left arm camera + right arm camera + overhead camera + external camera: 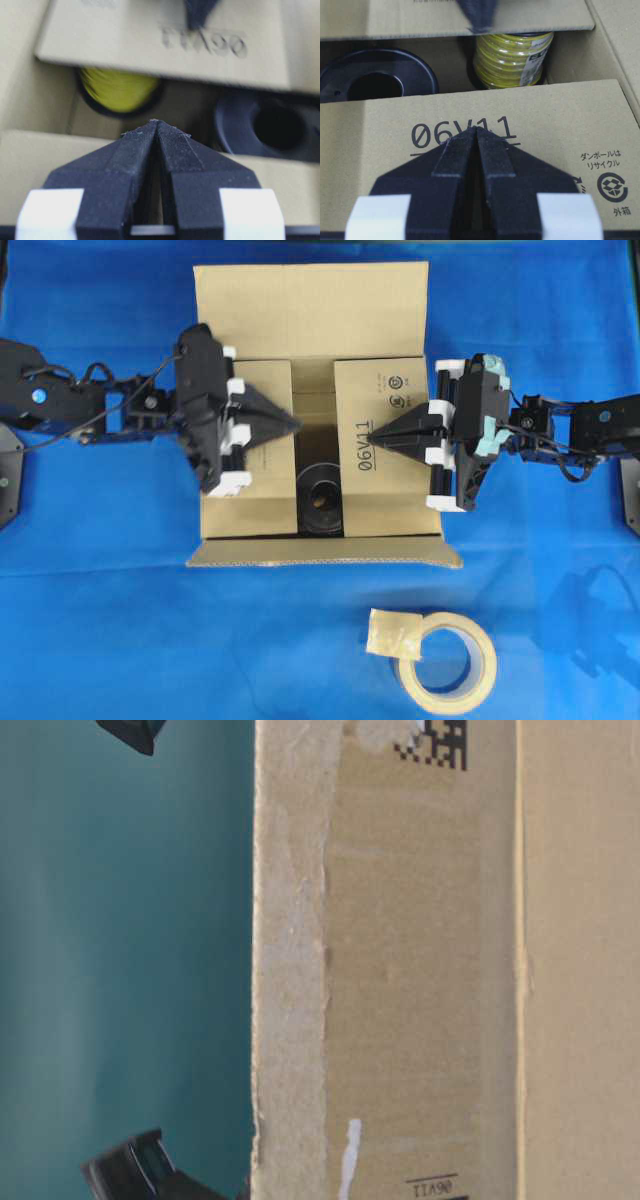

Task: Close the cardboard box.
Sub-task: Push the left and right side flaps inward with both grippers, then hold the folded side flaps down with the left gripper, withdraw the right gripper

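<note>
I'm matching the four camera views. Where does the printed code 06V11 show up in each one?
Overhead: 06V11 code on the right flap, at the right gripper tip.
Table-level: bottom edge, upside down.
Left wrist: top, upside down, blurred.
Right wrist: centre, above the gripper tip.
Shared landmark: the code's flap.

Robotics laboratory workcell. Two fixed black robot arms, left (90, 405) and right (570, 425), face each other across a counter (100, 620) draped wholly in plain blue cloth. A cardboard box (320, 410) and a tape roll (450, 655) serve as test props; no household furnishings appear.
</note>
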Robot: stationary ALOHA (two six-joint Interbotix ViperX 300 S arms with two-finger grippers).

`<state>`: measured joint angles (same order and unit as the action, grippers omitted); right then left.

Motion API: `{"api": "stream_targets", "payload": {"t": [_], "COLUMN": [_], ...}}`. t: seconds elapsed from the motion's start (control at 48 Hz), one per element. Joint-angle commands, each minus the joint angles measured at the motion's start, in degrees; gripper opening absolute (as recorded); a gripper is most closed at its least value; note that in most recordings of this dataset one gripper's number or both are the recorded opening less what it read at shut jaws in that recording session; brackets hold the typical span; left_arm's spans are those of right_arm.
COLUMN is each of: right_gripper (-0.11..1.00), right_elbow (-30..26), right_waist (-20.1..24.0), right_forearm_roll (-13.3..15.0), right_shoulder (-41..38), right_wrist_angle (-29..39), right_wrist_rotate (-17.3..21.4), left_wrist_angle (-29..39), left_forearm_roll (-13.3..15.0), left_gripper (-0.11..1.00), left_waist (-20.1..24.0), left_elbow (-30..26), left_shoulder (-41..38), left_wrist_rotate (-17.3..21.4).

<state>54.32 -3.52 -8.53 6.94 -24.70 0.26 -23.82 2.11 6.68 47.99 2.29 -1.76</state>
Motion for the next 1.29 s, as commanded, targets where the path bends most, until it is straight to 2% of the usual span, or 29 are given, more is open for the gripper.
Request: {"api": "stream_targets", "payload": {"t": [0.0, 0.187, 0.541, 0.957, 1.27], "right_gripper": [0.00, 0.00, 0.00, 0.00, 0.00], "right_elbow": [-0.97, -1.05, -0.97, -1.05, -0.97], "right_waist": [0.00, 0.18, 0.44, 0.53, 0.53], "right_forearm_roll": [-0.26, -0.26, -0.26, -0.18, -0.26], "right_shoulder": [0.35, 0.35, 0.35, 0.35, 0.35], "right_wrist_angle": [-0.44, -0.44, -0.44, -0.79, -0.79], "right_wrist_rotate": [0.00, 0.09, 0.09, 0.09, 0.09], "left_wrist_angle": [-0.88, -0.88, -1.05, -2.11, -3.52], "left_forearm_roll": [0.00, 0.00, -0.09, 0.00, 0.00], "left_gripper": [0.00, 0.00, 0.00, 0.00, 0.00], "left_waist": [1.41, 3.60, 6.86, 8.88, 7.82], "left_elbow": [-2.99, -7.73, -13.18, -11.78, -11.25], "left_shoulder": [-0.26, -2.64, -6.59, -9.67, -10.90], "left_wrist_rotate": [0.88, 4.48, 7.21, 8.53, 8.44]}}
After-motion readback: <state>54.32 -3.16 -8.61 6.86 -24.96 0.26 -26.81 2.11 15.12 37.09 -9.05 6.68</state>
